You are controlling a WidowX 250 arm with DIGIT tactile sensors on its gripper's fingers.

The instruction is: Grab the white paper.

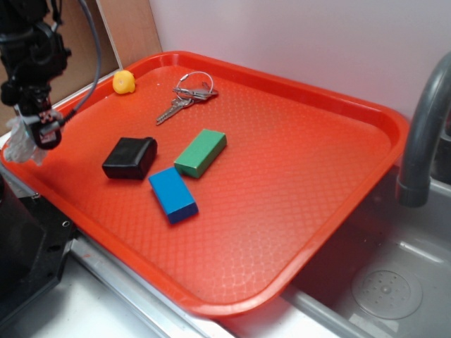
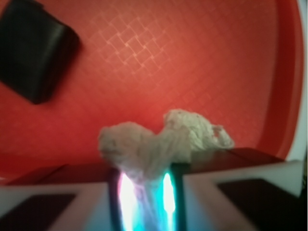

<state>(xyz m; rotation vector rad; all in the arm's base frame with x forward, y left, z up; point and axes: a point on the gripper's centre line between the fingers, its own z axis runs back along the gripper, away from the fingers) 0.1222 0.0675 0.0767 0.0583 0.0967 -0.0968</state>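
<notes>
The white paper (image 2: 159,142) is a crumpled soft wad pinched between my gripper's (image 2: 144,180) two pads, which are closed on its lower part. The wad bulges out beyond the fingertips over the red tray (image 2: 192,62). In the exterior view my gripper (image 1: 41,134) hangs at the tray's far left edge, with the white paper (image 1: 20,146) bunched beside and under it. The black block (image 1: 130,158) lies to the right of my gripper, and shows in the wrist view (image 2: 33,50) at the upper left.
On the tray (image 1: 296,176) lie a green block (image 1: 201,152), a blue block (image 1: 173,194), a bunch of keys (image 1: 187,95) and a small yellow object (image 1: 124,82). A sink (image 1: 380,282) with a grey faucet (image 1: 423,134) is on the right.
</notes>
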